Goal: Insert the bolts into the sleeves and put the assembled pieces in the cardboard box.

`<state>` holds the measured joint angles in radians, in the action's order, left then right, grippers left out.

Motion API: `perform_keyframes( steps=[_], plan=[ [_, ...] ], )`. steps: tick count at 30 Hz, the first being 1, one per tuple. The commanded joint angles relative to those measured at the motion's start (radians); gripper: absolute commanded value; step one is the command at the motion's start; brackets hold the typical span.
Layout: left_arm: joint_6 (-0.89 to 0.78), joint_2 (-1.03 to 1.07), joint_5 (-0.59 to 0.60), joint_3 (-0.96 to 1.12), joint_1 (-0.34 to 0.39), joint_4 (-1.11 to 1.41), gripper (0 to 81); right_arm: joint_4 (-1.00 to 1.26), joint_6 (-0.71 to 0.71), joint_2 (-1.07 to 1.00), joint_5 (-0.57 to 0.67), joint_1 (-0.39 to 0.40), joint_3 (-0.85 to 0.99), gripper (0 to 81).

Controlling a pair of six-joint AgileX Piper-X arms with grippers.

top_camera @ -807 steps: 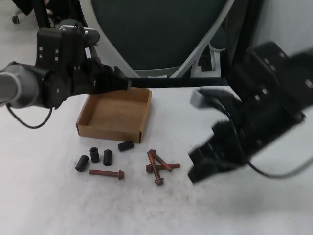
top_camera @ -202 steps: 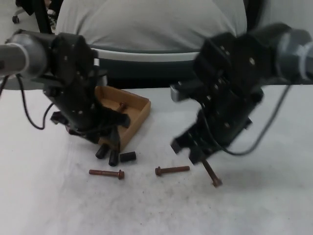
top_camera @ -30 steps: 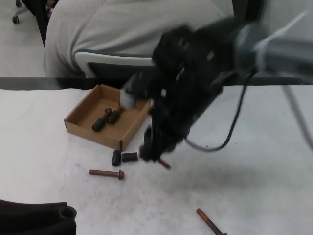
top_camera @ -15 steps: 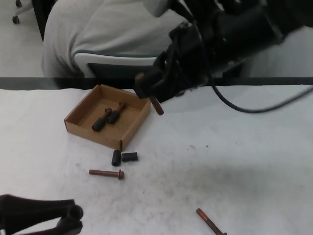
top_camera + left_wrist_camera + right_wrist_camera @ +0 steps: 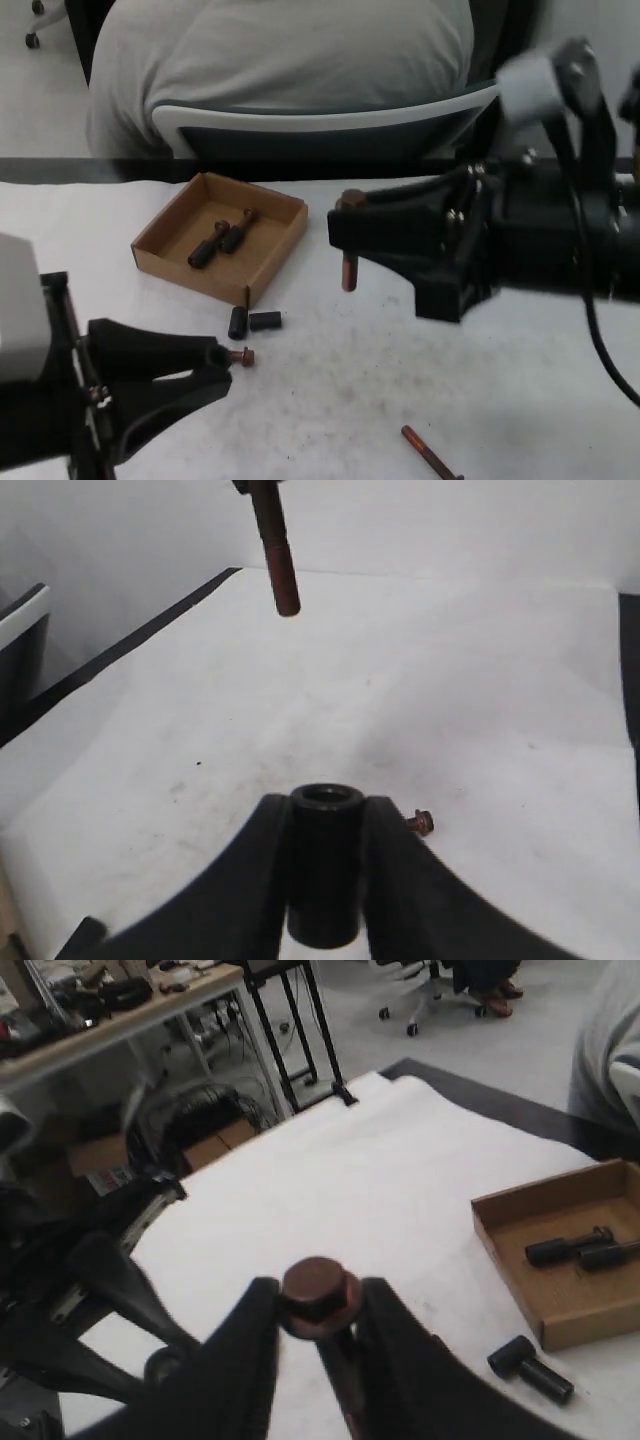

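Sleeve (image 5: 324,865) sits pinched between the left jaws.

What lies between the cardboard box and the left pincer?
Two loose sleeves on the bench, then a bolt's head, in the high view.

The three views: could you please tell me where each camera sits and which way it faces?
High view: behind the arms, looking forward and down over the bench at the cardboard box; both arms show, the right jaws holding a bolt.
Left wrist view: on the left wrist, looking past its jaws, shut on a sleeve, toward that hanging bolt.
Right wrist view: on the right wrist, looking over the bolt's head at the box and left arm.
Shared: all three show the held bolt.
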<state>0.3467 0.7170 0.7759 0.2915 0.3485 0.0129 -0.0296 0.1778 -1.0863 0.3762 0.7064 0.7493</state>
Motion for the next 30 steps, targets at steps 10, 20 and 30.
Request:
perform_keyframes(
  steps=[10,20,30],
  plan=[
    [-0.099,0.119,0.131,0.001,0.102,0.186,0.8,0.318,0.138,0.051,-0.004,0.107,-0.141,0.2],
    [-0.125,0.143,0.002,0.001,0.185,0.186,0.8,0.318,0.138,0.051,0.012,0.120,-0.141,0.2],
    [-0.223,0.143,-0.076,0.001,0.185,0.279,0.8,0.318,0.182,0.051,0.037,0.120,-0.141,0.2]
  ],
)
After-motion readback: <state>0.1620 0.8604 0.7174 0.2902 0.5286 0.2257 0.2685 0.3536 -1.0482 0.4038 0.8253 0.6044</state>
